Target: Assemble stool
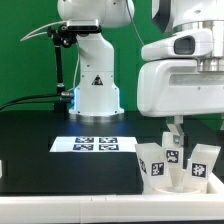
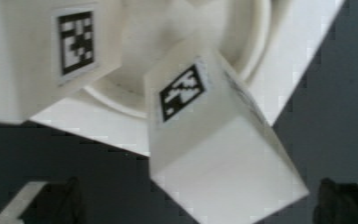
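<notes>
The hand (image 1: 177, 131) hangs just above the clustered white stool parts (image 1: 178, 163) on the black tabletop (image 1: 60, 165); its fingers (image 2: 48, 203) stand apart, holding nothing. The marker board (image 1: 94, 144) lies nearby.

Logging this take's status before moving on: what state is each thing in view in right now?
gripper: lowered over the stool parts; open
legs: fitted in the seat disc, splayed outward
tagged leg: standing tilted, fitted in the seat disc
seat disc: fitted with three legs, partly covered
marker board: flat on the table, bare
</notes>
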